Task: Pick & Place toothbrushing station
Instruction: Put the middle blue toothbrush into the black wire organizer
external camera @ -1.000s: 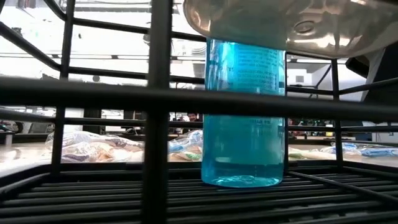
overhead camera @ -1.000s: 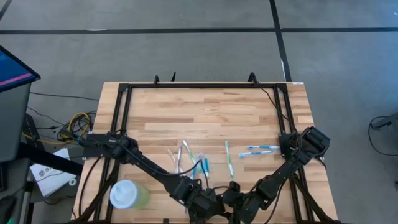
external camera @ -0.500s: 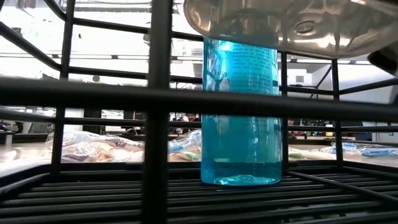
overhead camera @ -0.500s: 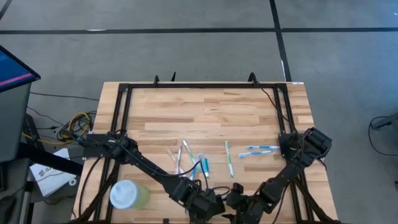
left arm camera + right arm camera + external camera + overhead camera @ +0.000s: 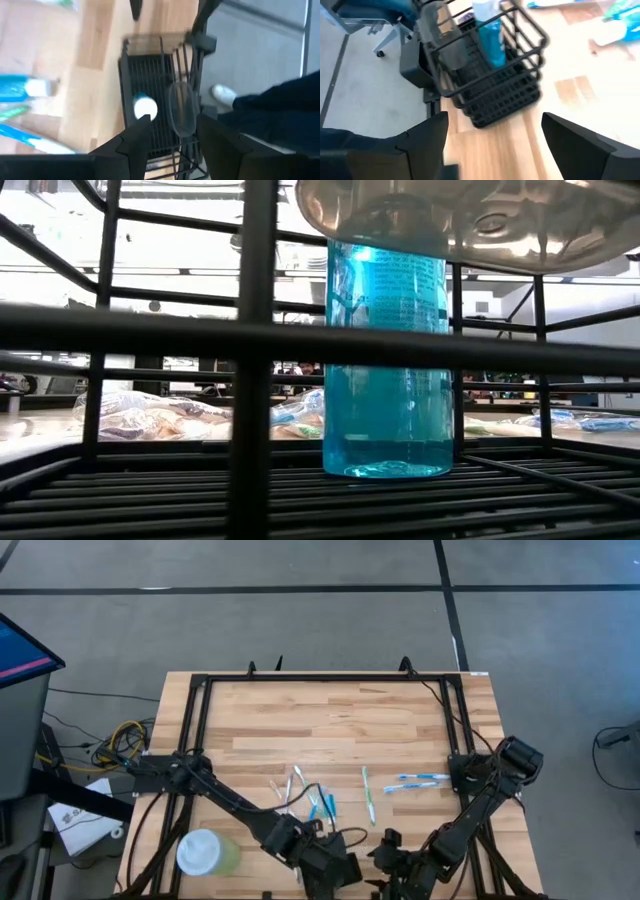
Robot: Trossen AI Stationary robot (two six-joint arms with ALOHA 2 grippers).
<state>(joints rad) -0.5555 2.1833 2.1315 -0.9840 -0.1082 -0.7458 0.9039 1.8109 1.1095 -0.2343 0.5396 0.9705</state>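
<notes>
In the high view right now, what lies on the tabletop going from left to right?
Pale green cup with white lid → loose cluster of toothbrushes and teal tubes → single green-and-white toothbrush → two blue-and-white toothbrushes near the right edge.
</notes>
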